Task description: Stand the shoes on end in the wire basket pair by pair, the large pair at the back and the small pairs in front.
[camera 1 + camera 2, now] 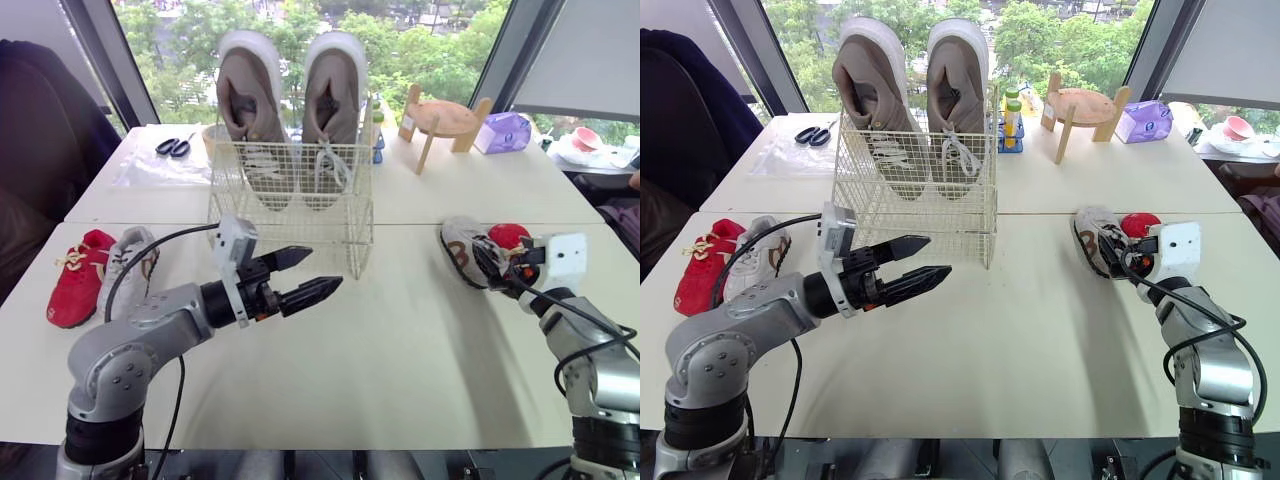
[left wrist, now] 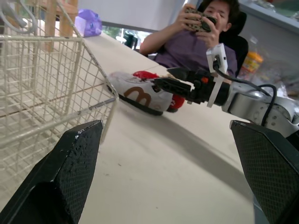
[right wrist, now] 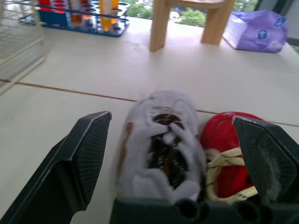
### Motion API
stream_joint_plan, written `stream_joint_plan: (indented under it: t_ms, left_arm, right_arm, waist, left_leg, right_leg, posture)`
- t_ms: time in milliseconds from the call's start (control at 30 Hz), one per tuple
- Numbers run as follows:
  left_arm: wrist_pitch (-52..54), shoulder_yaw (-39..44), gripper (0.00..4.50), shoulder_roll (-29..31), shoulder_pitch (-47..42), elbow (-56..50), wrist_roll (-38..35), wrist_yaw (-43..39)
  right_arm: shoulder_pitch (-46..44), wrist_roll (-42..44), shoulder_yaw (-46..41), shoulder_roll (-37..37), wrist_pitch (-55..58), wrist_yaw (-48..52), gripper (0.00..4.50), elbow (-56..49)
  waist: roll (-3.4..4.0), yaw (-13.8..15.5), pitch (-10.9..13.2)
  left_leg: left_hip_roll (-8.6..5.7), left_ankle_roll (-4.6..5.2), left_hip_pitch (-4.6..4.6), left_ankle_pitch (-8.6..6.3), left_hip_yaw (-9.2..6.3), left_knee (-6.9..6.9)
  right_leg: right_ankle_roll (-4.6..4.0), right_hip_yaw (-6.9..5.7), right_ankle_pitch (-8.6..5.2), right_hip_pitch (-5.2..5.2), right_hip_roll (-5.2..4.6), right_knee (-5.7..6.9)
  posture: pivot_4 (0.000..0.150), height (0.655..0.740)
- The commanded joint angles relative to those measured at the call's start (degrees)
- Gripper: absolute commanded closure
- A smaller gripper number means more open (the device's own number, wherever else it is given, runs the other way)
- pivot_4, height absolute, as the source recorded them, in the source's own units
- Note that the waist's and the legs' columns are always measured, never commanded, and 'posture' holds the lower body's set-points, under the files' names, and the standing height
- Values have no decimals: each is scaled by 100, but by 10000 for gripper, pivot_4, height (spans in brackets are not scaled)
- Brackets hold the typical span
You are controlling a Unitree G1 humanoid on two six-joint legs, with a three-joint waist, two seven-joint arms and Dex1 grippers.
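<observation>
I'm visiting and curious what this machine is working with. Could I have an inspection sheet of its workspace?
Surface: white table, two tops joined.
Job's things: wire basket holds the large shoes on end at its back; left red shoe, grey shoe, white shoe and right red shoe lie on the table.
Clutter: scissors, tube rack, wooden stand, purple pack.
End effectors: left end effector open, before the basket; right end effector open around the white shoe and right red shoe.
Cables: black cables along both arms.
Surroundings: window, trees, seated person.
</observation>
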Motion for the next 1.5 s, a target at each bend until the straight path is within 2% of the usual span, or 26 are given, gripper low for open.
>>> stream_joint_plan:
  t_ms: [33, 200, 467, 633, 733, 900, 967, 1000, 1100, 1200, 1300, 1500]
  left_arm:
    - [-248, -58, 143, 51, -112, -23, 98, -11]
    - [-373, -141, 143, 132, -138, 42, 287, 18]
    - [-405, -176, 143, 177, -72, -40, 324, 120]
    - [-427, -242, 143, 174, -78, -10, 412, 201]
    - [-451, -266, 0, 193, -50, 29, 484, 182]
    - [-484, -311, 0, 195, -30, 71, 600, 137]
    - [-494, -325, 0, 196, -40, 94, 631, 116]
    - [-501, -326, 0, 204, -43, 106, 640, 100]
    - [-523, -328, 0, 225, -58, 143, 647, 69]
    - [-517, -224, 0, 183, -168, 297, 514, 27]
    - [-533, -215, 0, 189, -282, 468, 489, -59]
    - [-608, -291, 0, 235, -437, 689, 619, -244]
  right_arm:
    - [-166, -102, -2, 31, -275, 33, 0, 345]
    - [-246, -95, 112, 42, -427, 287, 0, 776]
    - [-59, -11, 275, 187, -351, 559, 0, 791]
    - [-2, -358, 468, 110, -415, 540, 0, 998]
    - [53, -701, 656, -7, -559, 561, 8917, 1044]
    - [108, -821, 717, 9, -470, 534, 33793, 975]
    - [117, -871, 729, 1, -465, 501, 42423, 931]
    - [117, -875, 724, -2, -462, 486, 44797, 868]
    - [51, -829, 669, -1, -493, 458, 44797, 661]
    - [-473, -335, 358, -18, -492, 548, 44797, 132]
    - [-967, 182, 135, -139, -175, 695, 44797, -198]
    - [-1357, 1018, -161, -251, 602, 835, 44797, -632]
  waist:
    - [0, 0, 0]
    - [0, 0, 0]
    - [0, -5, 0]
    - [-4, -1, -3]
    - [-4, -3, -3]
    - [-11, -1, -9]
    - [-12, 3, -10]
    - [-12, 5, -10]
    - [-11, 3, -10]
    - [-5, -14, -6]
    - [38, -23, 18]
    - [35, 69, 16]
  left_leg:
    - [1, 2, 0, -1, 0, 0]
    - [0, 4, -1, -2, 1, 0]
    - [1, 4, -1, -3, -1, 0]
    - [3, 4, 0, -3, -5, 0]
    - [4, 5, 0, -4, -8, 0]
    - [8, 11, 0, -8, -8, 0]
    - [9, 11, 0, -8, -8, 0]
    - [9, 11, 0, -8, -8, 0]
    - [9, 12, -1, -9, -9, -1]
    - [9, 12, -2, -9, -9, -4]
    - [9, 12, -9, -9, -2, -5]
    - [13, 17, -15, -12, -11, -18]
  right_leg:
    - [0, 0, 0, 1, 0, -3]
    - [3, 6, 1, 4, -1, -8]
    - [3, 6, 1, 6, 0, -13]
    - [2, 5, 1, 12, 2, -26]
    - [0, 5, 0, 22, 4, -42]
    - [-1, 5, 0, 33, 8, -64]
    - [-2, 6, 0, 34, 8, -68]
    - [-2, 6, 0, 35, 8, -68]
    - [-3, 6, 0, 35, 7, -70]
    - [-3, 6, 0, 33, 7, -72]
    - [-2, 10, 1, 19, 8, -72]
    - [15, 6, 10, 19, 13, -81]
  posture:
    - [1500, 7400]
    - [1500, 7400]
    - [1500, 7400]
    - [1500, 7400]
    - [1500, 7400]
    - [1500, 7400]
    - [1500, 7400]
    - [1500, 7400]
    - [1500, 7400]
    - [1500, 7400]
    - [1500, 7400]
    - [1500, 7400]
